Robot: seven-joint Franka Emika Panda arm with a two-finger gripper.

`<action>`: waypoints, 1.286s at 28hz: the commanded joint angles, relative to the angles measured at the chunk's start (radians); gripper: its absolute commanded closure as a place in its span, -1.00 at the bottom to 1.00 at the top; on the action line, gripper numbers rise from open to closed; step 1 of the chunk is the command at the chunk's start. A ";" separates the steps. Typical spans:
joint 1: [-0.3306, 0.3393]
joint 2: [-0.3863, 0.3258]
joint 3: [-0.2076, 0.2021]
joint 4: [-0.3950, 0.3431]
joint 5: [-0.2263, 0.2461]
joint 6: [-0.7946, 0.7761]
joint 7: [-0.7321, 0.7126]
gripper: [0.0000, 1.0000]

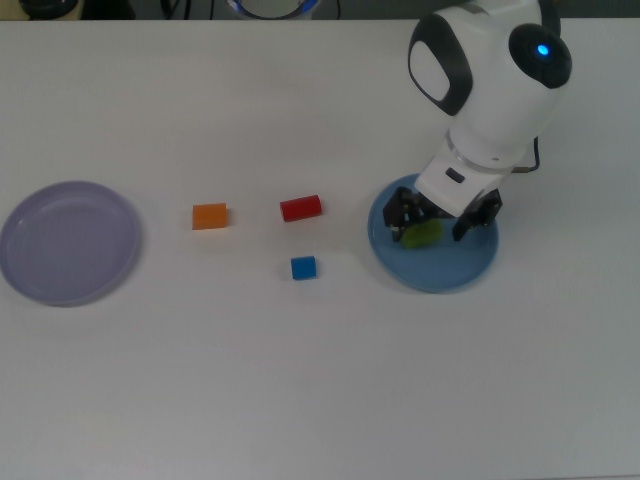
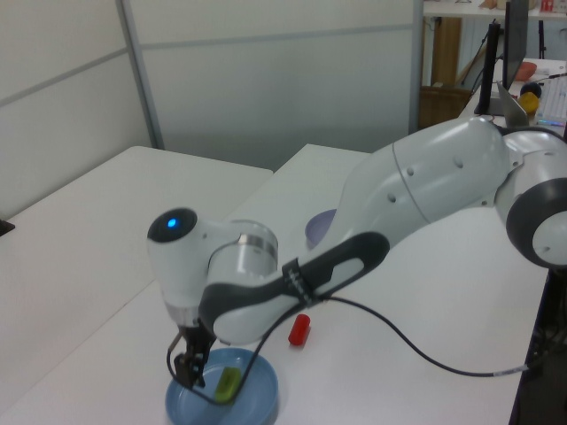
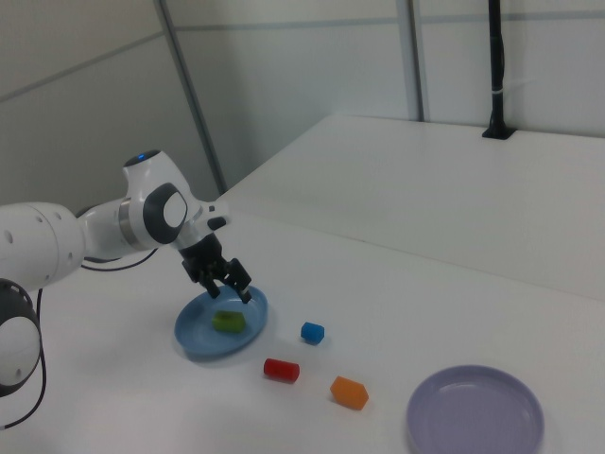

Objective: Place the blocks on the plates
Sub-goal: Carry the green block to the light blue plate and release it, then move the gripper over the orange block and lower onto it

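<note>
Progress looks like one of four: green block (image 1: 422,233) lies on the blue plate (image 1: 470,270), gripper (image 1: 443,213) just above it, jaws spread, holding nothing. Beside that plate, red block (image 1: 300,208), blue cube (image 1: 303,267) and orange block (image 1: 210,216) wait; purple plate (image 1: 50,270) sits bare.

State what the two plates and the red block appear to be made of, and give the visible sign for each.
Blue plate and lavender plate: probably plastic, smooth and slightly glossy; each is one even pastel colour with a thin moulded rim. Red block: plastic or painted wood, it cannot be told which; solid uniform colour, rounded edges, a soft sheen on top.
</note>
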 commanded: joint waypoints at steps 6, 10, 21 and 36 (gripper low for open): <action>-0.183 -0.171 -0.009 -0.123 0.123 -0.053 -0.145 -1.00; -0.265 -0.208 -0.011 -0.170 0.213 -0.053 -0.324 -1.00; -0.337 -0.203 -0.072 -0.287 0.223 0.010 -0.572 -1.00; -0.332 -0.190 -0.155 -0.337 0.214 0.062 -0.633 -1.00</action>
